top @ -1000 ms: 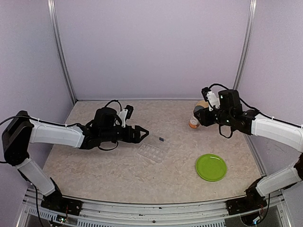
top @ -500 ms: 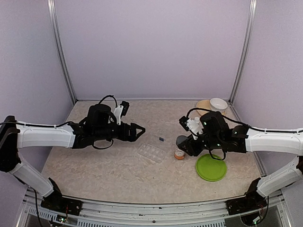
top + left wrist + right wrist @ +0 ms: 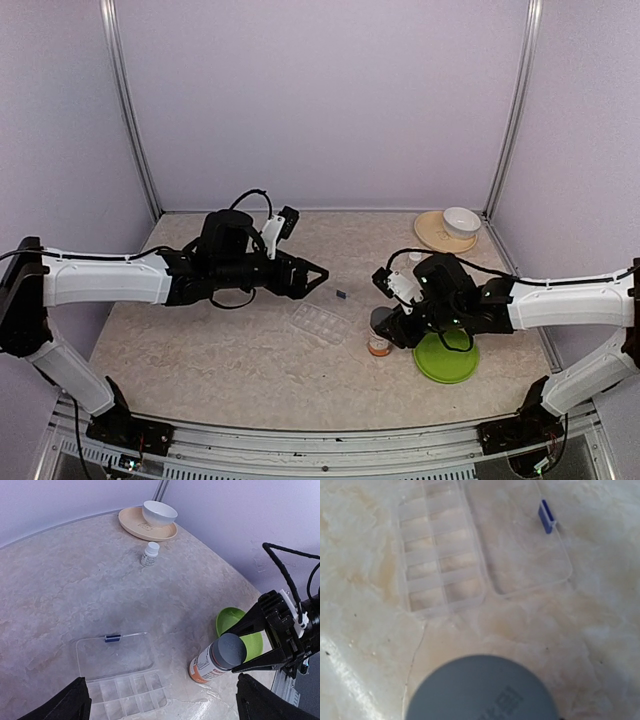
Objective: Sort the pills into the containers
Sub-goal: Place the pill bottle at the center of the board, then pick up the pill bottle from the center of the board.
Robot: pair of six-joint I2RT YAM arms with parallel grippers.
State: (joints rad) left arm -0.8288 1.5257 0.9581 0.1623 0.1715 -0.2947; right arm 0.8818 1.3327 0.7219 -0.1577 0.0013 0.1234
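**Top view**
- Left gripper: hanging over the table, left of the middle, jaws spread wide apart.
- Right gripper: pinching the amber bottle at its upper part.
- Pill box: lying flat between the two grippers and apart from both, with its small dark clasp at the far edge. The amber bottle is standing just to its right.
- Green plate: lying just right of the amber bottle, partly under the right arm.
- White bowl: sitting on the beige plate in the far right corner.

**Left wrist view**
- Pill box: lying open, the lid flat beside the tray with its rows of small square compartments. The clasp is looking blue here.
- Compartments: the marbled table is showing through their clear floors.
- Amber bottle: tilting between the right gripper's jaws, its grey cap turning toward this camera. I cannot tell whether its base is touching the table.
- White bottle: standing upright near the beige plate.
- White bowl: showing a plain white inside.

**Right wrist view**
- Grey cap: filling the bottom edge, blurred.
- Pill box: lying beyond the grey cap, compartments on the left, lid on the right.
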